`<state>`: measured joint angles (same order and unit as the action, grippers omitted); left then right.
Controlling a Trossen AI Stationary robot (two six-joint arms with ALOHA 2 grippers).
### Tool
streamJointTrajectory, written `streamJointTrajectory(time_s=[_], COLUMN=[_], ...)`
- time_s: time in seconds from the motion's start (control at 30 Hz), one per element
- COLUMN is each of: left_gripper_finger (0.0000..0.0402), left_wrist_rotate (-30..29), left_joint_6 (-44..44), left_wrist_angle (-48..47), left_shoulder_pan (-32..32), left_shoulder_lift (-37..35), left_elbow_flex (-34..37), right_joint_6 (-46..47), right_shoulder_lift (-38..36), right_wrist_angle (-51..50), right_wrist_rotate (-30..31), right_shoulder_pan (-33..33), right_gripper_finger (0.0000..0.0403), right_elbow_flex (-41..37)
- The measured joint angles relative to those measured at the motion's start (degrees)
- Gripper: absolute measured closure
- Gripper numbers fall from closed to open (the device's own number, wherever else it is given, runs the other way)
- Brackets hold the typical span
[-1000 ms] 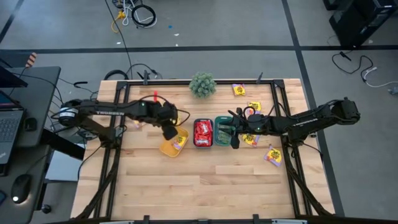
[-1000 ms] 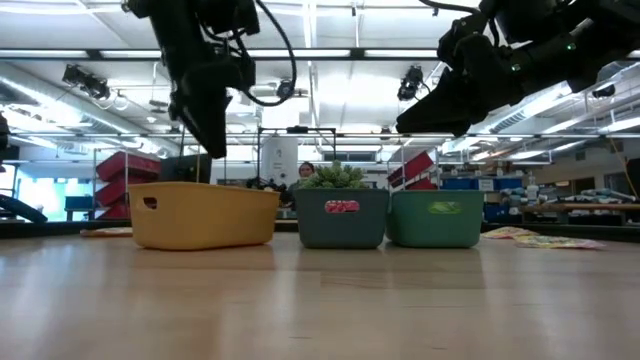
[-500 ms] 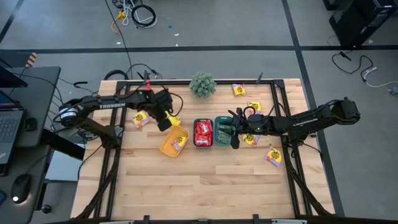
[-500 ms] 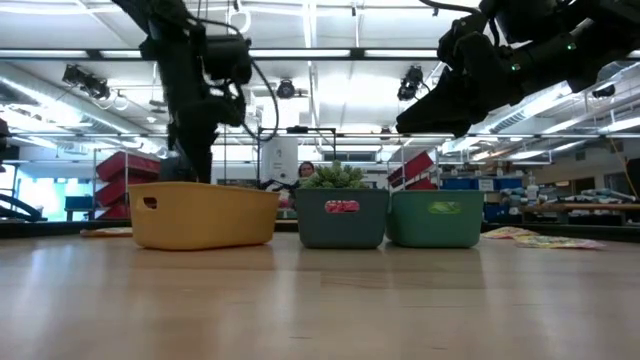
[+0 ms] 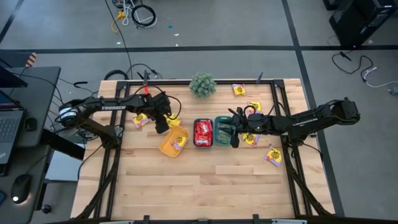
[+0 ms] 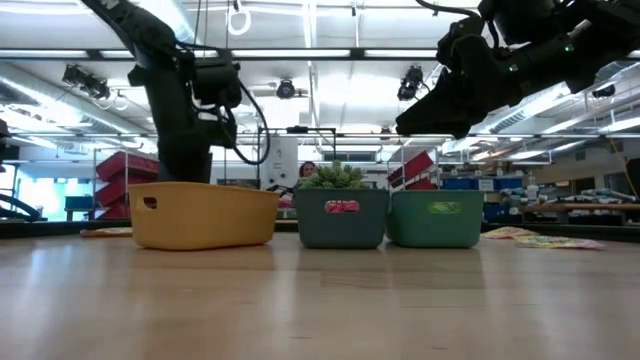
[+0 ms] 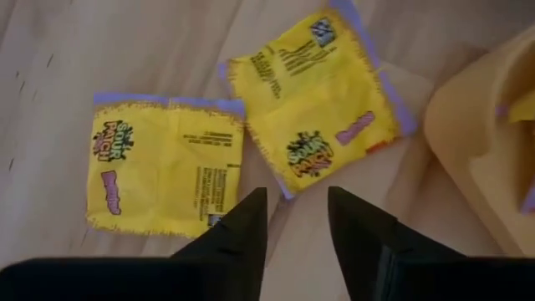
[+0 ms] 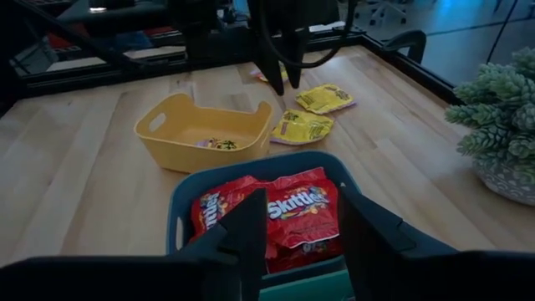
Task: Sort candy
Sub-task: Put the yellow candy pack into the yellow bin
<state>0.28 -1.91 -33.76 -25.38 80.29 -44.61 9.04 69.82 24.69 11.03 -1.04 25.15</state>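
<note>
The left gripper [image 5: 163, 126] has moved away from the yellow tray [image 5: 173, 142]. A second ago it hung right over that tray, near the middle of the high view. Now it sits a bit up and to the left, over two yellow packets [image 7: 238, 138] lying flat on the table [image 5: 205, 180] just beside the tray. Its fingers [image 7: 242, 226] are spread with nothing between them. So it seems to have dropped a candy in the tray and gone for the next one. One yellow packet already lies in the yellow tray.

The right gripper [image 5: 234, 138] has not moved. It hangs over the green tray [image 5: 222, 132], right of the middle in the high view. Its fingers [image 8: 251, 230] are spread and hold nothing. The red packets [image 8: 280, 213] fill the middle tray [image 5: 203, 132].

More yellow packets [image 5: 273, 155] wait on the right side of the table, so the sorting is not done yet.
</note>
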Motion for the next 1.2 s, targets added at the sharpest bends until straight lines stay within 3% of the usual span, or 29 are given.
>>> streamJointTrajectory(time_s=[0.27, 0.7, 0.8, 0.97, 1.2], left_gripper_finger=[0.0263, 0.0269, 0.0294, 0.0386, 0.0399], left_wrist_rotate=[2.7, 2.5, 2.0, 1.3, 0.6], left_joint_6=[-1.2, -3.9, -4.1, -4.6, -5.3], left_wrist_angle=[7.2, 9.4, 9.4, 9.7, 8.7], left_shoulder_pan=[-0.3, -2.2, -2.2, -2.3, -2.4], left_shoulder_lift=[1.1, 7.9, 7.9, 8.0, 5.4], left_elbow_flex=[3.3, 3.2, 3.2, 3.1, 1.6], right_joint_6=[0.0, 0.0, 0.0, 0.0, 0.0], right_shoulder_lift=[0.0, 0.0, 0.0, 0.0, 0.0], right_wrist_angle=[0.0, -0.2, -0.2, -0.2, -0.2], right_wrist_rotate=[0.0, 0.0, 0.0, 0.0, 0.0], right_shoulder_pan=[0.0, 0.0, 0.0, 0.0, 0.0], right_gripper_finger=[0.027, 0.0273, 0.0276, 0.0277, 0.0278], right_elbow_flex=[0.0, 0.0, 0.0, 0.0, 0.0])
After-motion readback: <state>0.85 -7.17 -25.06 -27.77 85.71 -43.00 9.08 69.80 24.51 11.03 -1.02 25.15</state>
